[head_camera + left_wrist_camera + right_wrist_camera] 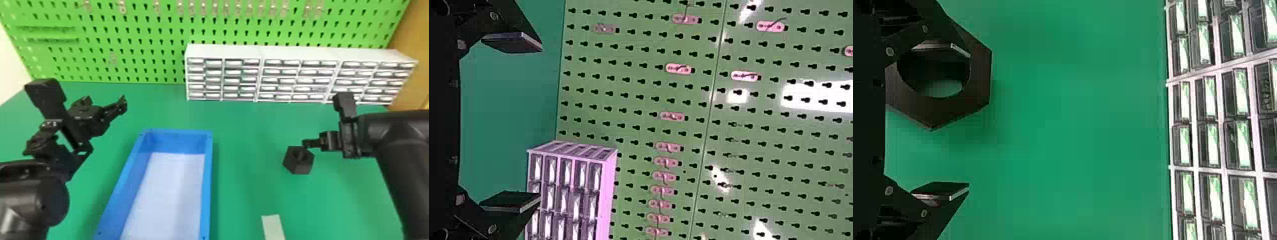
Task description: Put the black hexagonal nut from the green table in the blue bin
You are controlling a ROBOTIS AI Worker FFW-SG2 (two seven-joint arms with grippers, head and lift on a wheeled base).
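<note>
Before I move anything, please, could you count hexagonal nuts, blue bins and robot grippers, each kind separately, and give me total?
Black hexagonal nut: 1
Blue bin: 1
Grippers: 2 (left gripper, right gripper)
Total: 4

- Nut (304, 168) is showing black.
- Table (249, 159) is showing green.
- Bin (207, 178) is showing blue sides, whitish bottom.
- Pegboard (146, 35) is repeating dark holes on bright green.
</note>
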